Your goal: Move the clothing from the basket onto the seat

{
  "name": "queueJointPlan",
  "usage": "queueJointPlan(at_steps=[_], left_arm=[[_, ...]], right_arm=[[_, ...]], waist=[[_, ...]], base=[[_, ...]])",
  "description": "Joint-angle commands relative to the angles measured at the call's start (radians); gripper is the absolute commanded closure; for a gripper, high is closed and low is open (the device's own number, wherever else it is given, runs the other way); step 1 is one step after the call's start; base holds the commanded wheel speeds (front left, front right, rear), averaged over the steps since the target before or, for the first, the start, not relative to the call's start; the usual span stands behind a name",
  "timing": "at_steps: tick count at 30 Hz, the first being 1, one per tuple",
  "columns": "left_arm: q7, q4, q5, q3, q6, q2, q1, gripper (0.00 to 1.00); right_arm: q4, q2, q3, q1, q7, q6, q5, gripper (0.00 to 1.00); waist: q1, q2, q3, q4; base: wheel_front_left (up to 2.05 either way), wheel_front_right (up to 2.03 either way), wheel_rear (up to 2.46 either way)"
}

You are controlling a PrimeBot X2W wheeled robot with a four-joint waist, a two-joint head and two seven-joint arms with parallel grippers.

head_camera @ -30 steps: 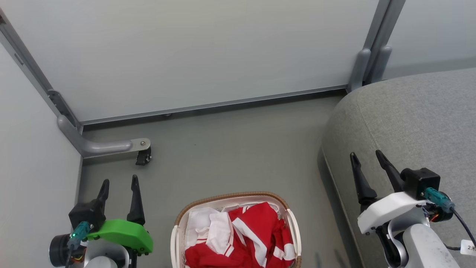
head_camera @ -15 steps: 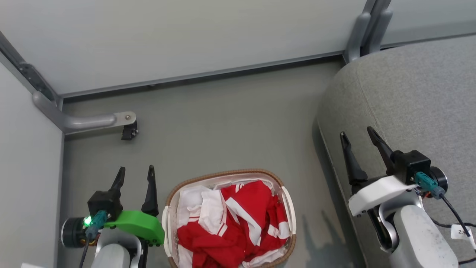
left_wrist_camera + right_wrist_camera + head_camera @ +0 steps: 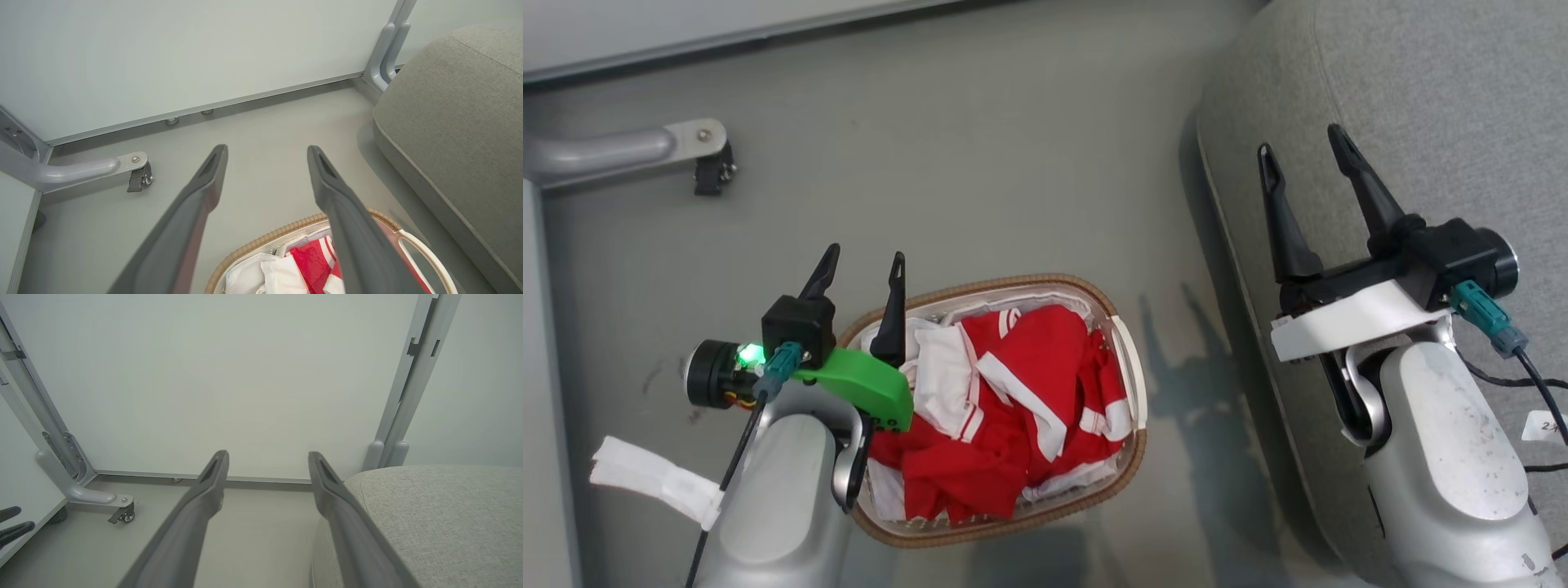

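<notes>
The clothing (image 3: 1021, 392) lies heaped in the basket (image 3: 1005, 281); soft, light and limp, it should bunch easily, so a raised red fold atop the heap looks the best hold; the left fingers (image 3: 893, 302), spread and empty, hover over the basket's left rim beside it; the right fingers (image 3: 1281, 212), likewise spread, hang over the seat (image 3: 1421, 98), well apart.

- Smooth grey floor (image 3: 980, 147), faintly shadowed.
- Pale wall panel (image 3: 245, 375) with a metal strip along its base.
- Curved grey metal foot (image 3: 77, 171) at the left, ending in a small dark caster (image 3: 139, 180).
- Grey upright post (image 3: 408, 384) between panels.
</notes>
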Motion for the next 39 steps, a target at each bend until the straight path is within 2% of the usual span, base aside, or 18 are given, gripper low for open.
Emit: queueJointPlan(at_steps=[1, 12, 26, 32, 39], left_arm=[[-0.006, 0.017, 0.006, -0.008, -0.006, 0.005, -0.037, 0.00], [-0.005, 0.259, 0.036, -0.129, -0.007, 0.025, -0.155, 0.00], [-0.002, 0.575, 0.057, -0.243, -0.005, 0.048, -0.248, 0.00], [0.077, 0.661, 0.085, -0.276, 0.014, 0.059, -0.313, 0.00], [0.196, 0.687, 0.137, -0.340, 0.032, 0.069, -0.376, 0.00]], right_arm=[[-0.012, 0.001, 0.004, -0.023, -0.005, -0.001, -0.010, 0.00], [-0.034, 0.002, 0.032, -0.070, -0.005, -0.001, 0.057, 0.00], [-0.044, 0.002, 0.071, -0.082, -0.005, -0.001, 0.097, 0.00], [-0.051, 0.002, 0.073, -0.083, -0.005, -0.001, 0.110, 0.00], [-0.054, 0.002, 0.083, -0.091, -0.005, -0.001, 0.132, 0.00]], waist=[[-0.0001, 0.0000, 0.155, -0.077], [-0.0001, 0.0000, 0.292, -0.123], [-0.0001, 0.0000, 0.375, -0.166], [-0.0001, 0.0000, 0.412, -0.190], [-0.0001, 0.0000, 0.451, -0.205]], base=[[0.00, 0.00, 0.00], [0.00, 0.00, 0.00], [0.00, 0.00, 0.00], [0.00, 0.00, 0.00], [0.00, 0.00, 0.00]])
